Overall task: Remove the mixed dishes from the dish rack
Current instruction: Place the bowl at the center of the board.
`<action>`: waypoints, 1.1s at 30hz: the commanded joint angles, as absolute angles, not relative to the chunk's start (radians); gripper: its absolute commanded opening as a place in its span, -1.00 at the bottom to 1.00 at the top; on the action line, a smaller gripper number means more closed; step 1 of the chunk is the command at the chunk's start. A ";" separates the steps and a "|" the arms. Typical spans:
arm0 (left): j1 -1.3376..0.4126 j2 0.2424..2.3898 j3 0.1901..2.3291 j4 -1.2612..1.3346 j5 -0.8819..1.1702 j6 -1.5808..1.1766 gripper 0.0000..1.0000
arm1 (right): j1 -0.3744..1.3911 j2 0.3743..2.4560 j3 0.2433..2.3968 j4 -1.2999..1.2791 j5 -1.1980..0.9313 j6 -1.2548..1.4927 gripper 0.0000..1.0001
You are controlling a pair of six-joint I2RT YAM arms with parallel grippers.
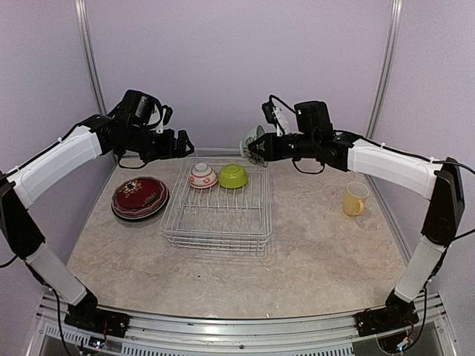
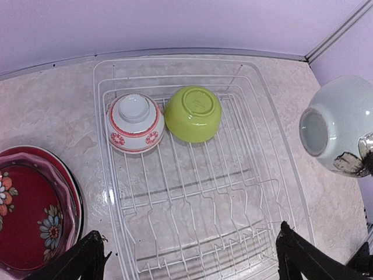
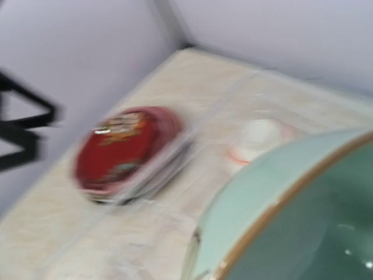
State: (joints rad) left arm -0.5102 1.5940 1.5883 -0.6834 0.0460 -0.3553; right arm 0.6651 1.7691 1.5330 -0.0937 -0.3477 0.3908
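Note:
The white wire dish rack (image 1: 217,215) sits mid-table and holds two upturned bowls at its far end: a pinkish one (image 1: 202,175) and a lime green one (image 1: 233,176). Both also show in the left wrist view, the pinkish bowl (image 2: 134,122) beside the lime green bowl (image 2: 193,114). My right gripper (image 1: 261,150) is shut on a pale green bowl (image 1: 251,142), held in the air above the rack's far right corner; it shows at the lower right of the blurred right wrist view (image 3: 291,216). My left gripper (image 1: 180,144) is open and empty above the rack's far left corner. A stack of plates, dark red on top (image 1: 139,196), lies left of the rack. The pale yellow mug (image 1: 356,199) stands to the right.
Purple walls close the table at the back and sides, with metal posts (image 1: 89,55) in the corners. The plate stack lies close to the rack's left edge.

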 commanded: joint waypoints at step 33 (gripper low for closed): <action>-0.576 1.592 1.507 -0.578 0.062 -0.329 0.98 | 0.656 1.808 1.214 -0.775 0.481 0.344 -1.00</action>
State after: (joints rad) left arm -0.5629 1.5719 1.4803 -0.5800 0.0563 -0.3531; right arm 0.6617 1.7756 1.1881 -0.7185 0.4198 0.3313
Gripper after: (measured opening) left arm 0.988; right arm 0.036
